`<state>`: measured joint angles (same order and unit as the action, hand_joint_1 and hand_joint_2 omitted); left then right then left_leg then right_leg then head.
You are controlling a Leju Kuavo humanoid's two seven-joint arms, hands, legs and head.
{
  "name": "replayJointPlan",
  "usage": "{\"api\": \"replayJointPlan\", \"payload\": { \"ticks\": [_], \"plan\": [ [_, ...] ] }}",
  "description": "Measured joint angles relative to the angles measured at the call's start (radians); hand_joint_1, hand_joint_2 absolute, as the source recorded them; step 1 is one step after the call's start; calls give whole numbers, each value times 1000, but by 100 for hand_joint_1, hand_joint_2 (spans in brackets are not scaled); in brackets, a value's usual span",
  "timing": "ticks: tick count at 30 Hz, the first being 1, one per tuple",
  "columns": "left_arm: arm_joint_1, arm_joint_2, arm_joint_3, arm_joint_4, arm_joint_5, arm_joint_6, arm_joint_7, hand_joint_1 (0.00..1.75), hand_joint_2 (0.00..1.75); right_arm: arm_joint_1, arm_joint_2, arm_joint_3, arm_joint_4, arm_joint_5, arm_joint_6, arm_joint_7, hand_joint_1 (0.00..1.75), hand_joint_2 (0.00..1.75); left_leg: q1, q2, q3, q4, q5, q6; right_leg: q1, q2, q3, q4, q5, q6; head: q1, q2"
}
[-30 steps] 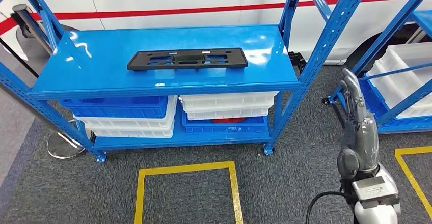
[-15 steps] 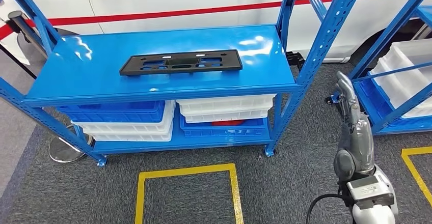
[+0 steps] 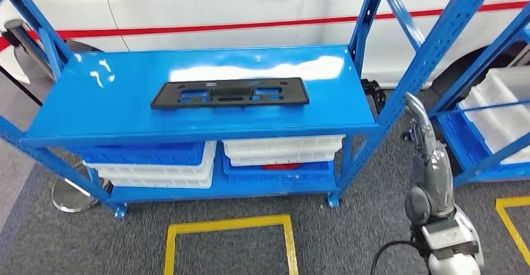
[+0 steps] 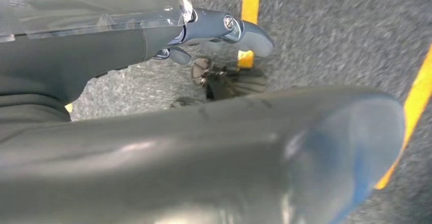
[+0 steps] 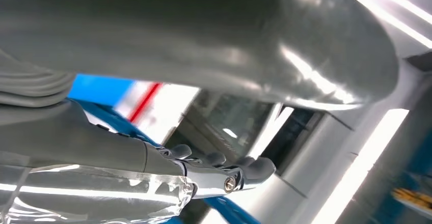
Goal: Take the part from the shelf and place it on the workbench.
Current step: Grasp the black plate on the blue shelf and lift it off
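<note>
The part (image 3: 230,93), a long flat black plate with cut-outs, lies across the top of the blue shelf (image 3: 112,122) in the head view. My right hand (image 3: 424,131) is raised at the right, beyond the shelf's end and apart from the part, its fingers stretched out and holding nothing. The right wrist view shows that hand (image 5: 178,46) with straight fingers (image 5: 224,168) and nothing in it. In the left wrist view my left hand (image 4: 193,147) hangs over the grey carpet, fingers (image 4: 224,28) extended and holding nothing.
White bins (image 3: 281,147) and blue bins (image 3: 150,153) fill the shelf's lower level. A white car (image 3: 219,6) stands behind. A second blue rack (image 3: 494,100) with white bins is at the right. A yellow floor square (image 3: 228,228) and a stanchion base (image 3: 72,194) lie in front.
The whole picture has shifted: the camera has moved, and the shelf now sits lower and slightly larger. My right hand stays raised beside the shelf's right end.
</note>
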<state>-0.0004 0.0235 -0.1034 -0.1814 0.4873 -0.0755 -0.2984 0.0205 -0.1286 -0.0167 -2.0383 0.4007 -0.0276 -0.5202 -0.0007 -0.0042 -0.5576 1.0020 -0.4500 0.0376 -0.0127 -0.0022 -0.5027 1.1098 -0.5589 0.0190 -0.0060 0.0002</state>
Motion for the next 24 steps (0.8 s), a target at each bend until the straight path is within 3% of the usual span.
{"api": "replayJointPlan", "payload": {
  "ticks": [2, 4, 5, 6, 8, 10, 14, 16, 18, 20, 21, 22, 24],
  "plan": [
    [-1, 0, 0, 0, -2, 1, -1, 0, 0, 1, 0, -1, 0, 0, 0, 1, 0, 0, 1, -1, 19, -5, -13, 5, -1, 1, -85, 113, -38, 5, 0, 0],
    [-1, 0, 0, 0, -2, 2, -2, 0, 0, 4, 0, -2, 1, 0, 0, 2, 0, 0, 0, -3, 36, -5, -29, 5, -2, 1, -163, 178, -65, 7, 0, 0],
    [-1, 0, 0, 0, -3, 2, -2, 0, 0, 5, 0, -3, 1, 0, 0, 2, 0, 0, 0, -3, 48, -5, -39, 3, -2, 1, -182, 171, -55, 7, 0, 0],
    [1, 0, 0, 0, -3, 3, -2, 0, 0, 5, 0, -4, 1, 0, 0, 2, 0, 0, 1, -4, 63, -5, -50, 1, -2, 1, -185, 134, -21, 6, 0, 0],
    [2, 0, 0, 1, -3, 4, -2, 0, 0, 7, 0, -7, 2, -1, 0, 3, 0, 0, 0, -4, 94, -3, -76, -7, -1, 0, -169, 19, 85, 1, -1, 0],
    [0, 0, 0, 3, -2, 4, -4, 0, 0, 9, 0, -10, 3, -3, 2, 7, 0, 0, -1, -4, 105, -1, -94, -18, 5, -1, -162, -51, 144, -13, -3, 0],
    [-5, 1, 0, 4, -2, 4, -9, 0, 0, 15, 1, -13, 1, -3, 5, 10, 0, 0, -2, -3, 96, 32, -98, -37, 5, 4, -147, -69, 141, -41, -5, 0],
    [-5, 2, 0, 4, -2, 4, -10, 0, 0, 17, 2, -13, -1, -3, 6, 10, 0, 0, 1, -2, 40, 131, -106, -47, 2, 3, -127, -78, 132, -51, -7, 0],
    [-3, 1, 0, 4, -1, 3, -12, 0, 0, 18, 2, -13, 0, -3, 9, 10, 0, 0, 4, -2, -46, 253, -147, -55, 3, 2, -112, -81, 120, -56, -8, 0],
    [-1, 1, 0, 4, 0, 2, -16, 0, 0, 20, 2, -13, 1, -5, 13, 9, 0, 0, 6, -2, -107, 307, -184, -60, 3, 4, -96, -81, 106, -57, -8, 0],
    [1, 1, 0, 4, 1, 1, -17, 0, 0, 20, 2, -13, 2, -6, 15, 9, 0, 0, 6, -2, -115, 289, -175, -60, 3, 6, -86, -81, 99, -57, -8, 0],
    [3, 1, 0, 4, 2, 0, -18, 0, 0, 20, 2, -13, 3, -8, 17, 9, 0, 0, 6, -2, -108, 242, -141, -58, 3, 8, -75, -81, 92, -55, -8, 0],
    [5, 2, 1, 4, 4, 0, -21, 0, 0, 20, 2, -13, 5, -13, 20, 9, 0, 0, 4, -1, -72, 109, -38, -48, 5, 9, -55, -80, 78, -51, -8, 0]
  ]
}}
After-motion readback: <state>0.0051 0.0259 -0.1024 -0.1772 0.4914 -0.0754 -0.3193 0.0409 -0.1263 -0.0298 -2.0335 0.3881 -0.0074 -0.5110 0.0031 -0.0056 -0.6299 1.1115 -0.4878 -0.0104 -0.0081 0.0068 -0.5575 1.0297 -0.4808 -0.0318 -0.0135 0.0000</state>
